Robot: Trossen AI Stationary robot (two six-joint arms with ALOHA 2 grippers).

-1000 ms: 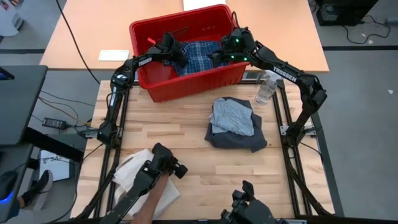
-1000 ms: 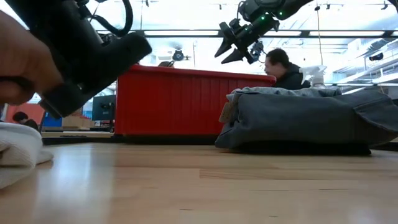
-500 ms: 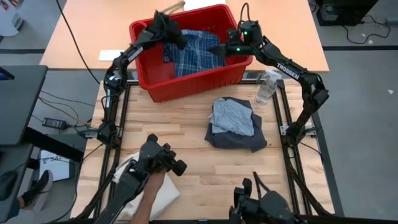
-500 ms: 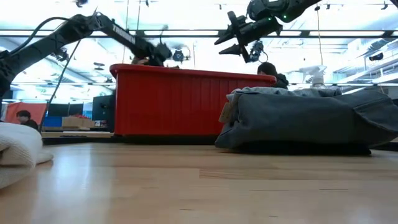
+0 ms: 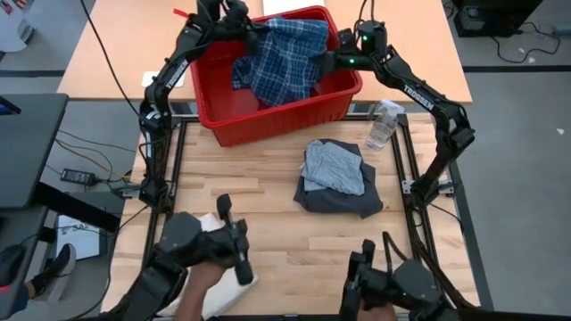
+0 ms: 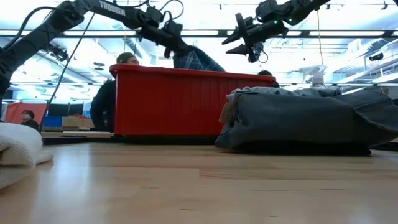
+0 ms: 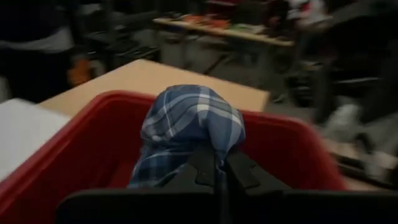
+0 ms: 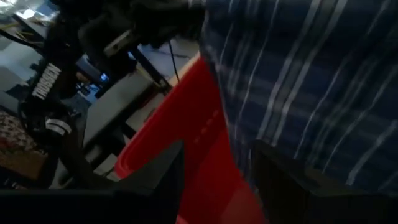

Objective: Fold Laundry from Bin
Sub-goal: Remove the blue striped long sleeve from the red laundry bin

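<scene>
The red bin (image 5: pixel 268 111) stands at the table's far edge. My left gripper (image 5: pixel 243 20) is above its middle, shut on the blue-and-white plaid shirt (image 5: pixel 281 58), which is raised above the rim (image 6: pixel 198 60). My right gripper (image 5: pixel 318 62) is open above the bin's right wall, at the shirt's right edge. In the right wrist view its fingers (image 8: pixel 158 180) stand apart before the shirt (image 8: pixel 298 81). A light grey piece (image 5: pixel 333 167) lies on a folded dark grey top (image 5: pixel 343 198) on the table's right half. My left gripper pinches a bunched fold of the plaid shirt (image 7: pixel 199 134) between its two shut fingers (image 7: pixel 214 171); the cloth humps over the fingertips. The shirt hangs below the gripper, spread toward the right, and its lower part lies in the bin. Whether my right gripper touches the shirt, I cannot tell.
A clear water bottle (image 5: pixel 382 125) stands right of the bin. A white cloth (image 5: pixel 196 254) lies at the near left, where a person's hands work control arms (image 5: pixel 210 254). A person (image 6: pixel 109 99) shows behind the bin. Bare wood lies between the bin and the near edge.
My left gripper has risen and gone toward the far edge with the plaid shirt. The shirt has been drawn up out of the bin and has spread out above the rim, with its lower part still inside. My right gripper has stayed open by the bin's right wall.
</scene>
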